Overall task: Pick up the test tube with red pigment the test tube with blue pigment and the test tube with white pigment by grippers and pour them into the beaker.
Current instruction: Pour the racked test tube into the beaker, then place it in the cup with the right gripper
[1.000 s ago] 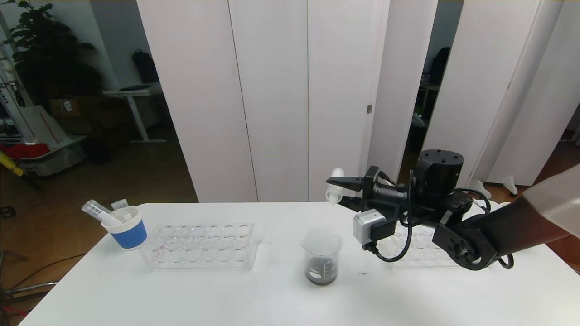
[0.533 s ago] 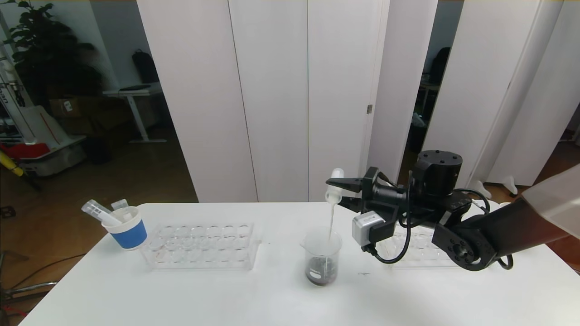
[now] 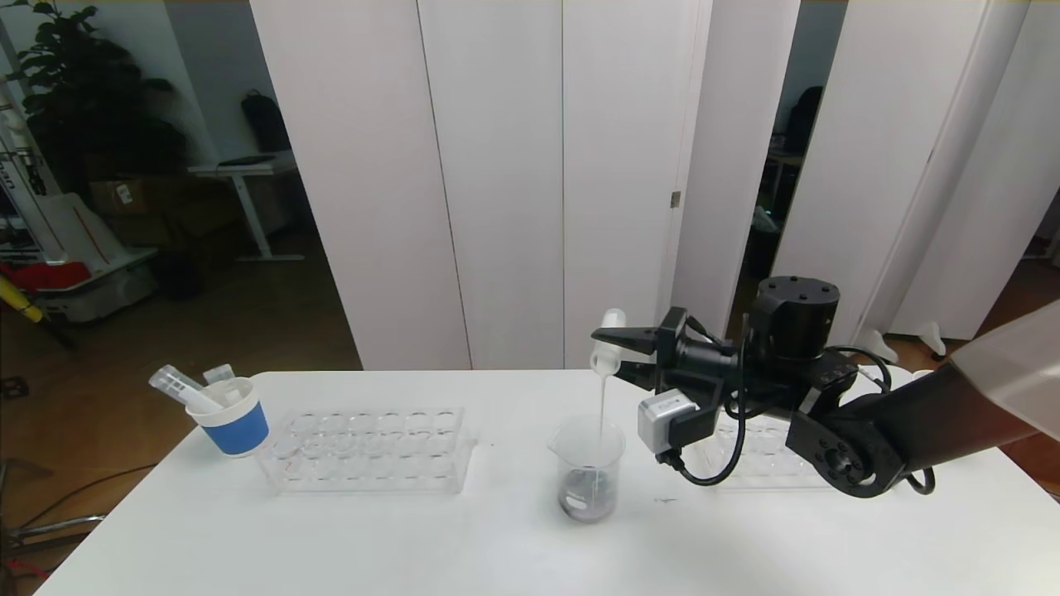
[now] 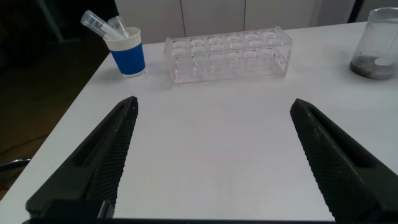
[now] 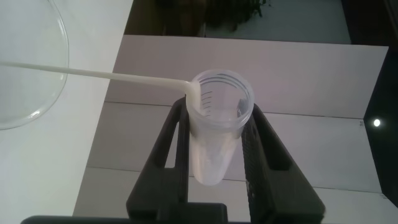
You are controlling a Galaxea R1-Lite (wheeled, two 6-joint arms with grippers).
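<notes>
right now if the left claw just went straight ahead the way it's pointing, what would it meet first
The left claw hangs open, aimed across bare table. Straight ahead, the first thing looks to be the clear tube rack, with the blue-sleeved paper cup off to one side. Depth is hard to judge, so the claw might pass over it.

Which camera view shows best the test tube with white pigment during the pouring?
The right wrist view: the test tube with white pigment sits mid-frame, clamped in the right gripper, its stream leaving the lip. The head view shows it small above the beaker. The left wrist view does not show it.
</notes>
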